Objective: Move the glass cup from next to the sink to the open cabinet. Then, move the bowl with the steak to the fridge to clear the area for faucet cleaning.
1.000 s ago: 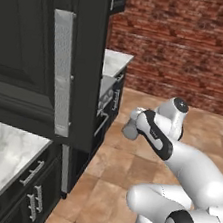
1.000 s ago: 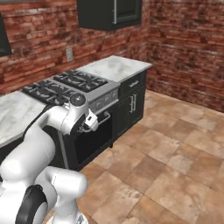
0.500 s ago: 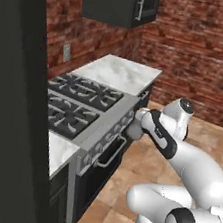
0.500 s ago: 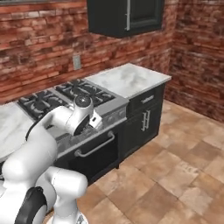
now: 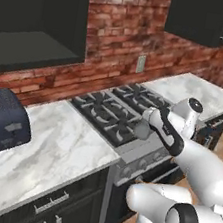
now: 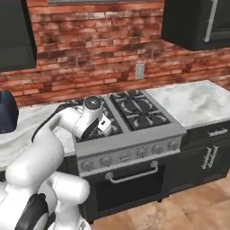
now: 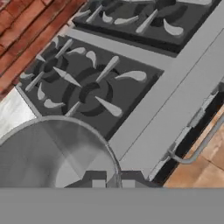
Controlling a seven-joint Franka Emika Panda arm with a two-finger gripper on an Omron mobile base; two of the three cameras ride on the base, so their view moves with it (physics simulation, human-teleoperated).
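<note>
The cup sits right at the gripper in the hand view, a grey see-through disc with its rim curving just above the two dark fingertips, so it looks carried, fingers closed on its wall. I can't see the actual contact pts though; that's a judgement from how close it sits to the camera. In the left base view the gripper is tucked in at the arm's end, over the front edge of the stove, w/ a grey rounded shape there that's prob. the cup.

Why held like this: arm is folded close to the body, hand low and short of the burners, which reads as a travel pose, keeping the load steady while the base drives, not a reach. Cup hangs above the stove's near-left burner in the hand view, not resting on anything.

Rel. to the stove: marble counter to its left w/ a dark toaster-like box at the far end; more counter to its right. Black wall cabinets hang above, one up-left of the stove w/ its inside shelf showing, one up-right w/ a long grey bar handle.

Step in hand, I'd say: ferrying the cup to the cabinet. The bowl-and-steak part looks not yet started. Next needs a lift well above stove height.
</note>
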